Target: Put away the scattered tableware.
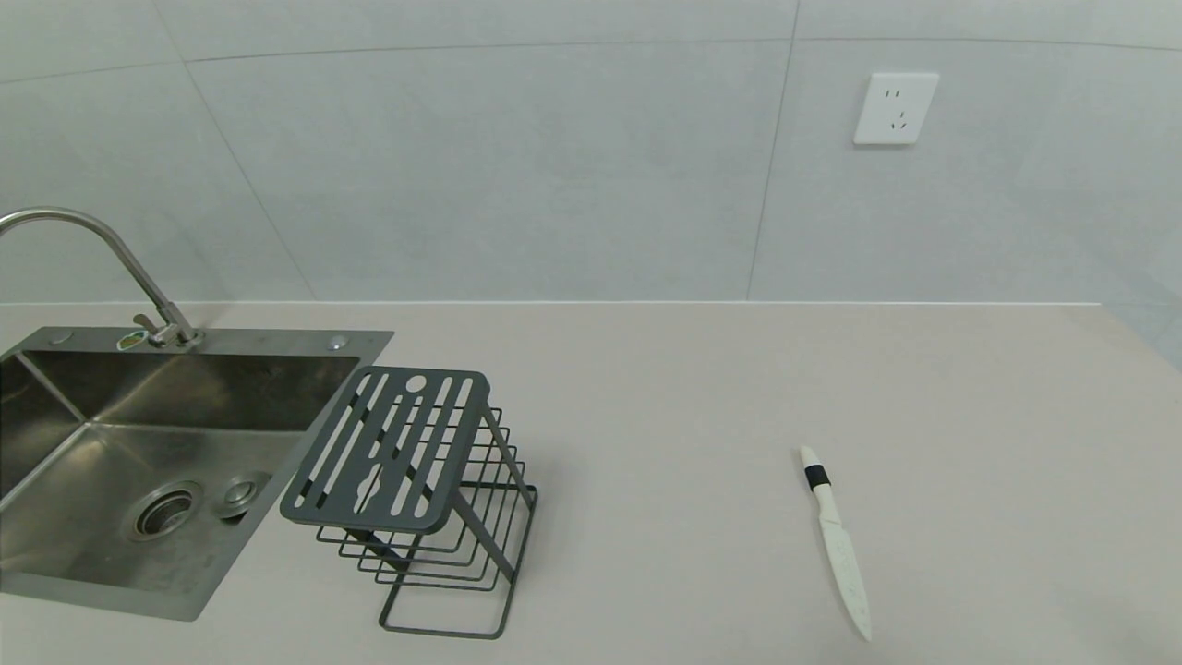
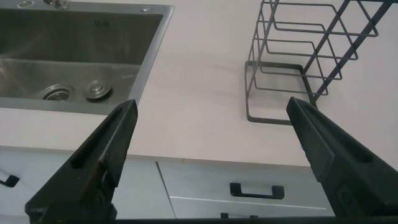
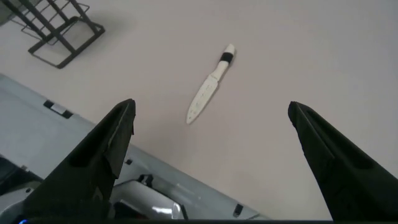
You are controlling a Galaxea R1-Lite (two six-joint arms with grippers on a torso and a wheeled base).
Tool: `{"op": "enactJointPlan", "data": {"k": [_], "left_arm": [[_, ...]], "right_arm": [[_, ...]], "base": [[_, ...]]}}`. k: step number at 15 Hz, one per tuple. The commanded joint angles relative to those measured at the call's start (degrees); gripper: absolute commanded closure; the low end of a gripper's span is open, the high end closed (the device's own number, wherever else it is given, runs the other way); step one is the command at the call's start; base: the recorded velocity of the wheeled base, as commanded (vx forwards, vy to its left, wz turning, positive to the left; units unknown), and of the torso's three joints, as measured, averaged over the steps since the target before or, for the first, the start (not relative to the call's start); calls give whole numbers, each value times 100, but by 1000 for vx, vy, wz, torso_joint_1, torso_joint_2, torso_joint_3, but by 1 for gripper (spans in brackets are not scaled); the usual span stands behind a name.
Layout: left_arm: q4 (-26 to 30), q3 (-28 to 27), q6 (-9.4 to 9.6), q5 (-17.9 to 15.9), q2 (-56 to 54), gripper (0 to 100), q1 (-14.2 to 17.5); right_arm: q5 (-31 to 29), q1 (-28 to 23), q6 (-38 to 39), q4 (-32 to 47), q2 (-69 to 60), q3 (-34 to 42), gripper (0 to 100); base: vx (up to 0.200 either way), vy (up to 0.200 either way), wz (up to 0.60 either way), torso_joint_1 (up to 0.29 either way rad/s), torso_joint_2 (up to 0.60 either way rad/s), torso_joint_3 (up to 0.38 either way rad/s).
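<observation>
A white knife (image 1: 836, 538) with a black band near its handle end lies flat on the pale counter (image 1: 702, 406), right of centre, blade toward the front edge. A dark wire knife rack (image 1: 416, 489) with a slotted top stands left of it, beside the sink. My right gripper (image 3: 211, 152) is open and hangs off the counter's front edge, short of the knife (image 3: 210, 85). My left gripper (image 2: 211, 152) is open too, held in front of the counter edge between the sink (image 2: 74, 59) and the rack (image 2: 305, 59). Nothing is held.
A steel sink (image 1: 55, 536) with a curved tap (image 1: 102, 254) takes the counter's left end. A wall socket (image 1: 894, 108) is on the tiled wall behind. Drawer fronts with a handle (image 2: 256, 190) lie below the counter edge.
</observation>
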Motion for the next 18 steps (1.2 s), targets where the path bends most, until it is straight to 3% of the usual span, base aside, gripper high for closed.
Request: {"op": "enactJointPlan", "data": {"k": [1, 4, 9, 13, 18], "left_arm": [[-1, 0, -7, 1, 7, 0, 2], [-1, 0, -24, 1, 7, 0, 2], [-1, 0, -15, 10, 7, 0, 2], [-10, 0, -15, 10, 7, 0, 2], [-1, 0, -15, 10, 7, 0, 2]], "right_arm": [[-1, 198, -267, -36, 800, -163, 0], [-18, 594, -698, -168, 1415, -216, 0], [-361, 1288, -663, -1495, 2786, -330, 0], [-660, 1859, -372, -1522, 3568, -708, 0], [-1591, 2439, 32, -1530, 4386, -972, 0]], "base": [[0, 0, 0, 0, 0, 0], [0, 0, 0, 0, 0, 0], [0, 0, 0, 0, 0, 0], [0, 0, 0, 0, 0, 0], [0, 0, 0, 0, 0, 0]]}}
